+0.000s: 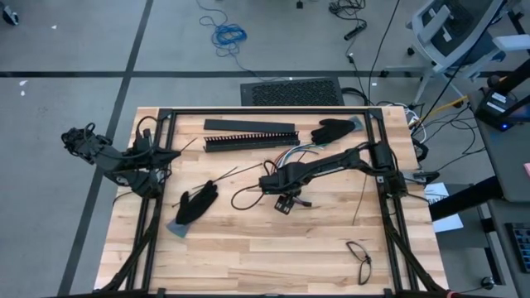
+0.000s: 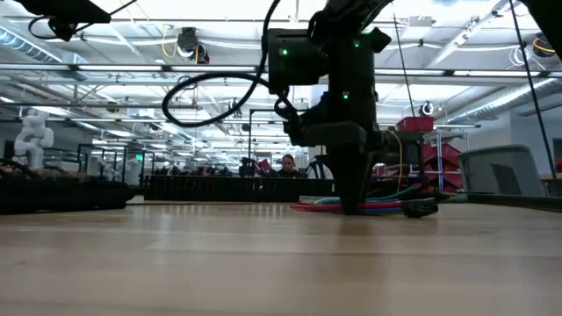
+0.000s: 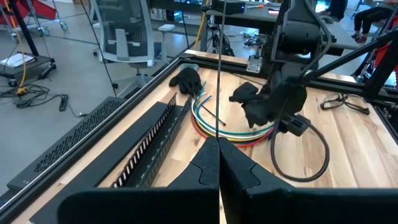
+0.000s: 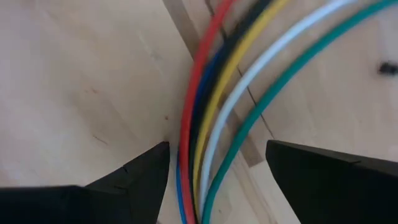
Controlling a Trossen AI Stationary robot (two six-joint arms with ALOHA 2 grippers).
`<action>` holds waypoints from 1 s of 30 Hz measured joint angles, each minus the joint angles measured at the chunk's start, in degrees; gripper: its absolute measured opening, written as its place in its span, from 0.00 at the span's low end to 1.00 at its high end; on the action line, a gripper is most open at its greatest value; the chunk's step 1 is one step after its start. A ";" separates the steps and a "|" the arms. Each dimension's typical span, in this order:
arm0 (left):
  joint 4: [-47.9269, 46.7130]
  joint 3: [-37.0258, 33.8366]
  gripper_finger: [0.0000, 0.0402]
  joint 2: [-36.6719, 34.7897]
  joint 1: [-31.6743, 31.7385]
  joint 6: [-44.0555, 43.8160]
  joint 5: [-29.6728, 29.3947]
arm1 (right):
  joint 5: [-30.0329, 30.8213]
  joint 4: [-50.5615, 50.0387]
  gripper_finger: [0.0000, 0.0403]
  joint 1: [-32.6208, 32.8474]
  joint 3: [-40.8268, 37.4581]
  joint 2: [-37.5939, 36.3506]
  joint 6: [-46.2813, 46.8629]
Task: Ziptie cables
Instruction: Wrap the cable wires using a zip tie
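Below, smooth round cables (image 4: 211, 118) curve over pale grainy wood between the open right pincer's (image 4: 214, 168) dark fingers.

Rows of ceiling lights (image 2: 105, 96) are shining down from overhead in the low view, burning out to white glare along the top, while the right arm (image 2: 338, 105) is standing as a dark silhouette against them. The near surface (image 2: 263, 272) is lying soft and out of focus there. From above, the light is falling evenly, and shadows are staying faint. In the right wrist view the cables (image 4: 217, 124) are looking clear, but the dark fingers (image 4: 143, 174) are losing all detail.
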 joint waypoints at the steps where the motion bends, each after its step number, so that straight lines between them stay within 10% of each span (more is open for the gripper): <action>1: -0.02 0.00 0.00 0.00 0.00 0.00 0.00 | 0.04 -0.12 0.66 0.00 0.13 0.20 0.24; 9: -0.09 0.00 0.00 0.00 0.00 -0.07 0.00 | -0.66 1.23 0.64 -0.11 -0.11 0.47 6.65; 30: -0.79 0.00 0.00 0.00 0.02 -1.27 -2.19 | -2.02 5.68 0.16 0.37 -1.84 3.30 15.64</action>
